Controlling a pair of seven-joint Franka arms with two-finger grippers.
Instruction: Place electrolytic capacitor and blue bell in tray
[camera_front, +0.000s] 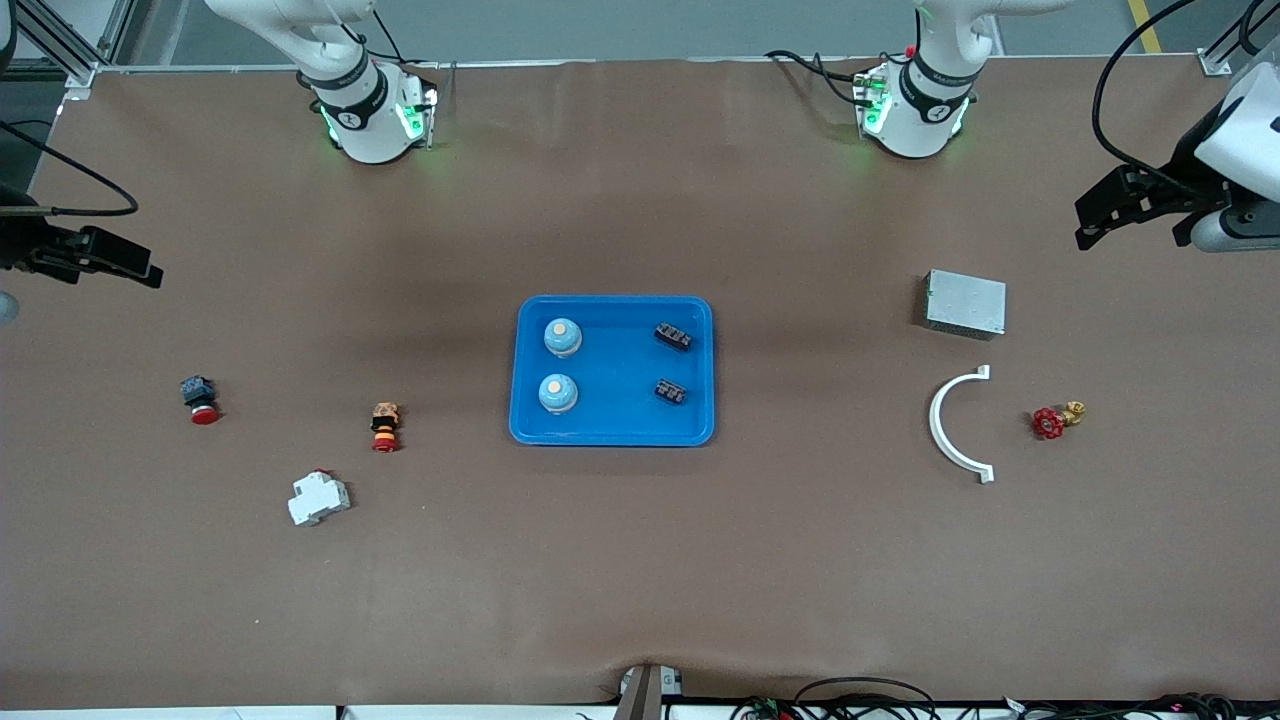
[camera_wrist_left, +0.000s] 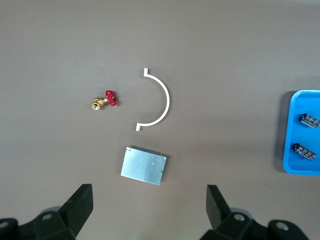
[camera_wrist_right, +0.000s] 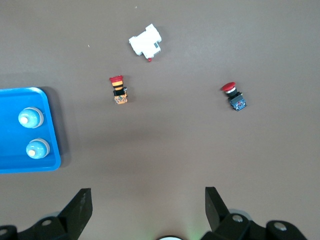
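Observation:
The bright-blue tray (camera_front: 612, 438) lies mid-table. Two blue bells (camera_front: 562, 337) (camera_front: 557, 393) stand in its half toward the right arm's end. Two dark electrolytic capacitors (camera_front: 673, 336) (camera_front: 670, 391) lie in its other half. My left gripper (camera_front: 1095, 222) hangs open and empty over the left arm's end of the table; its wrist view catches the tray's edge (camera_wrist_left: 290, 150) and both capacitors (camera_wrist_left: 310, 120). My right gripper (camera_front: 140, 270) hangs open and empty over the right arm's end, with the tray (camera_wrist_right: 10, 130) and bells (camera_wrist_right: 30, 118) in its wrist view.
Toward the left arm's end lie a grey metal box (camera_front: 964, 303), a white curved bracket (camera_front: 950, 425) and a red-handled brass valve (camera_front: 1055, 418). Toward the right arm's end lie a red push button (camera_front: 200, 398), an orange-and-red button (camera_front: 385, 427) and a white breaker (camera_front: 318, 497).

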